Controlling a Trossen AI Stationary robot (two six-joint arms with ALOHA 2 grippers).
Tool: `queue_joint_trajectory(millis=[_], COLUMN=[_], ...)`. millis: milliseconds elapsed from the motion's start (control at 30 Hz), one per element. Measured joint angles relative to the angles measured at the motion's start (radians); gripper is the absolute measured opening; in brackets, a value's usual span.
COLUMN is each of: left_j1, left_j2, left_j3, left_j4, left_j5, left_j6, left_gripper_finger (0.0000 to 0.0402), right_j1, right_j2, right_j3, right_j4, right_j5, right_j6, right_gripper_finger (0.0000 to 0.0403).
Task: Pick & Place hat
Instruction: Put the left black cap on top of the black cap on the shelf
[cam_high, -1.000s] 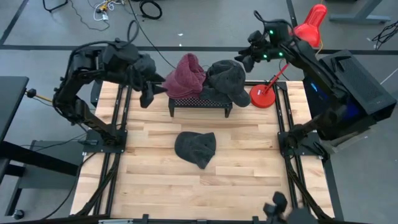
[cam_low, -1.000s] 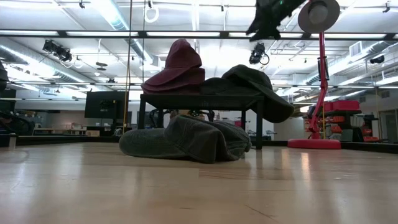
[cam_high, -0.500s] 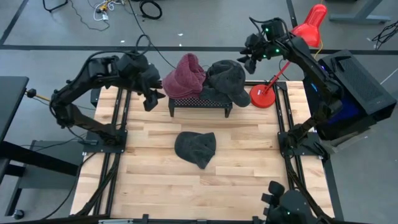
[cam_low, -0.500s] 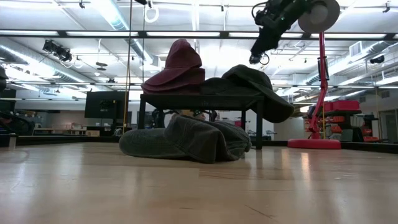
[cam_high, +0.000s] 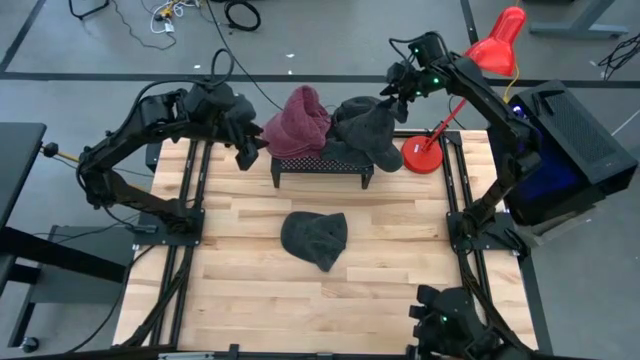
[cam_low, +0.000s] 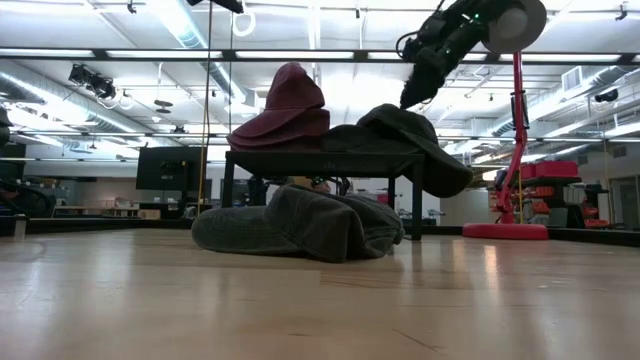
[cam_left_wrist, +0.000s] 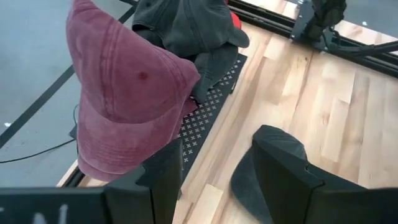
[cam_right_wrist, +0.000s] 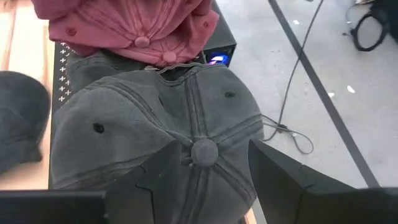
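Directly beneath my right gripper (cam_right_wrist: 208, 186) sits the dark grey cap (cam_right_wrist: 155, 143), its crown button showing between my two spread fingers. That gripper holds nothing and hovers above the cap at the far right end of the black perforated stand (cam_high: 320, 165); from table height I see it (cam_low: 410, 95) poised just over the cap's crown (cam_low: 410, 135).

Beside this cap, toward the stand's other end, the maroon cap (cam_high: 298, 120) rests on the same stand, touching the grey one.

My left gripper (cam_high: 245, 150) hangs off the left end of the stand, just next to the maroon cap. Its fingers are apart and grip nothing; the maroon cap (cam_left_wrist: 124, 93) fills the space just ahead of them.

A second dark grey hat (cam_high: 315, 238) lies flat on the wooden table (cam_high: 250, 290), in front of the stand and well apart from both grippers. From table height it (cam_low: 300, 225) lies in front of the stand's legs.

A red desk lamp (cam_high: 455, 100) stands at the far right corner, its base (cam_high: 422, 155) just beyond the right end of the stand.
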Motion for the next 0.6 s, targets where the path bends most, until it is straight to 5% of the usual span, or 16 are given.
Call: queue_joint_trajectory(millis=[600], left_j1=[0.0], left_j2=[0.0], left_j3=[0.0], left_j4=[0.0], left_j5=[-0.07], left_j6=[-0.073], left_gripper_finger=[0.0199], right_j1=[-0.005], right_j2=[0.04], right_j3=[0.0], right_j4=[-0.036], right_j5=[-0.083], right_j6=[-0.066], right_gripper_finger=[0.0189])
